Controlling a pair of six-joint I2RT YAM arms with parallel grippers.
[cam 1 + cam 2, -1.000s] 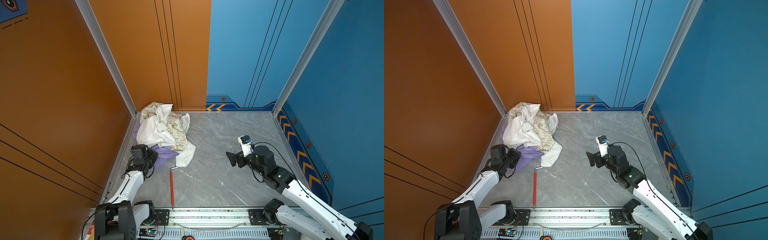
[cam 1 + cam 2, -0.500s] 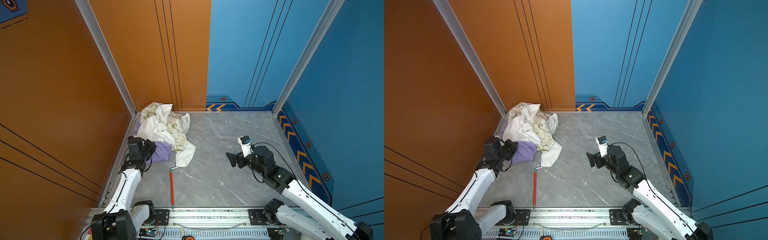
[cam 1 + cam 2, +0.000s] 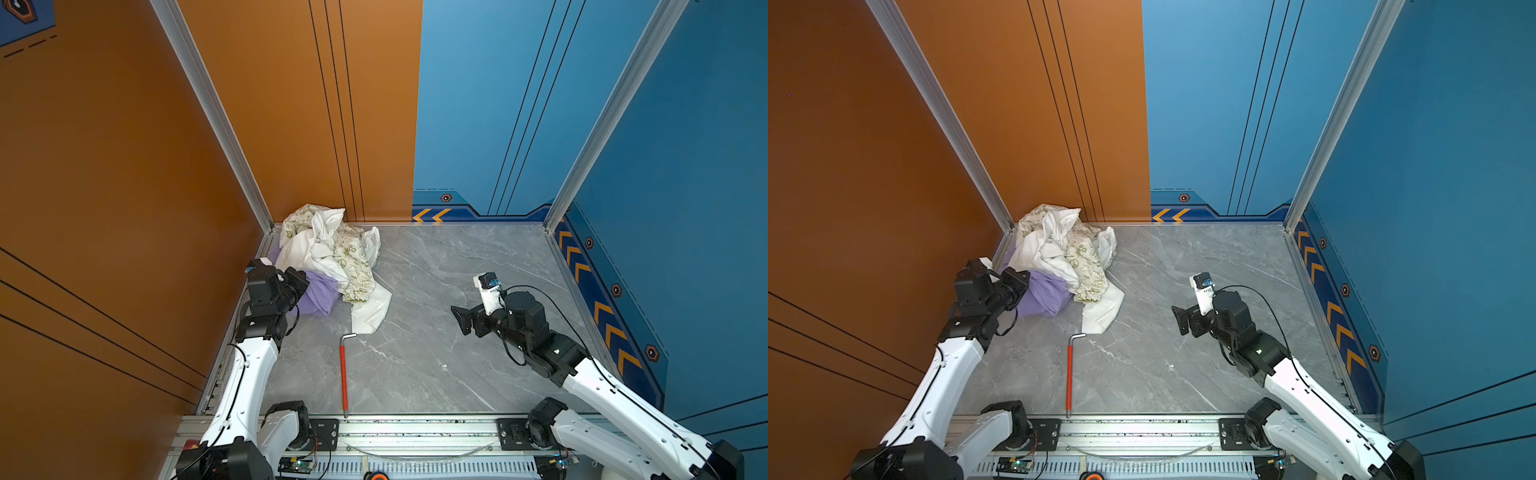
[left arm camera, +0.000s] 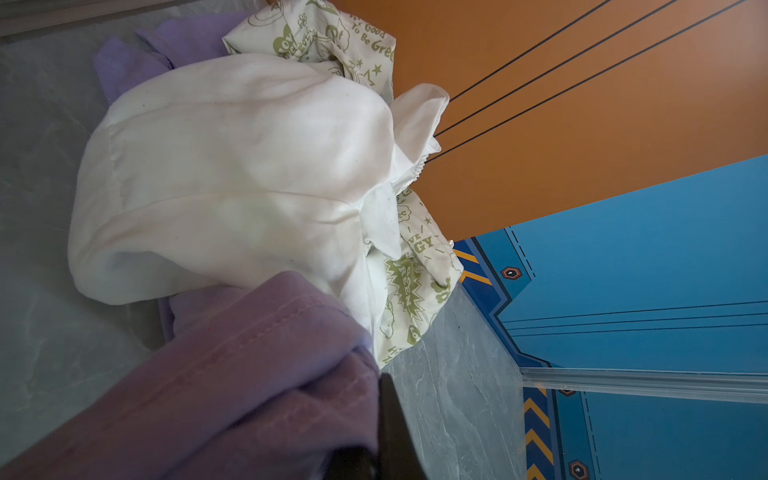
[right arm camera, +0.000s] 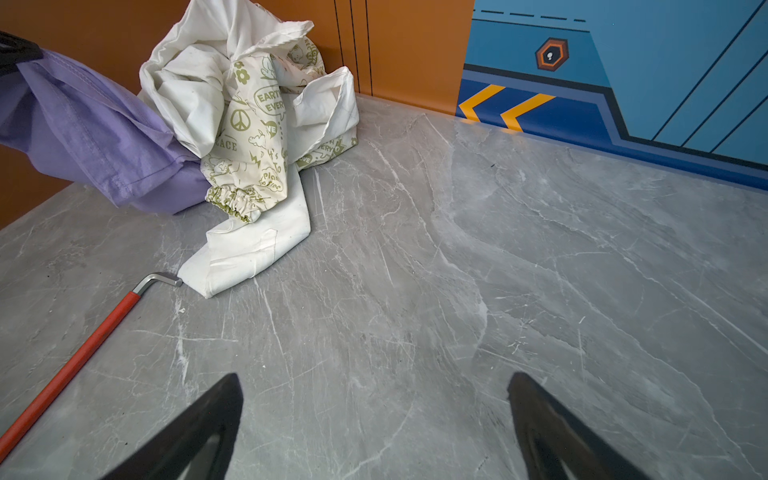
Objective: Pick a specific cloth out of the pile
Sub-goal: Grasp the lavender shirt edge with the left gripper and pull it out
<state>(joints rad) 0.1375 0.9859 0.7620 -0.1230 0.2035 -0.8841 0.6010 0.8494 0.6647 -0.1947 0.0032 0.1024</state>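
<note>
The lavender cloth (image 3: pixel 319 293) (image 3: pixel 1047 296) lies at the near left edge of the pile (image 3: pixel 328 249) (image 3: pixel 1059 245), partly under its white and green-printed cream garments. My left gripper (image 3: pixel 300 287) (image 3: pixel 1019 286) is shut on a bunched fold of the cloth (image 4: pixel 232 374), which covers most of the left gripper (image 4: pixel 370 436) in the left wrist view. From the right wrist view the cloth (image 5: pixel 91 133) hangs lifted off the table, its far end still under the pile (image 5: pixel 232 104). My right gripper (image 3: pixel 459 320) (image 3: pixel 1179 320) (image 5: pixel 374 376) stands open over bare table, well right of the pile.
A red-handled hex key (image 3: pixel 343 374) (image 3: pixel 1069 374) (image 5: pixel 70 365) lies on the grey marble table (image 3: pixel 436 332), its bent tip touching a white garment's corner. Orange walls stand behind and left of the pile, blue walls at the back and right. A metal rail (image 3: pixel 415 428) runs along the front.
My left gripper has moved up and toward the back left with the lavender cloth in it, drawing that fold off the table. The right arm has stayed still.
</note>
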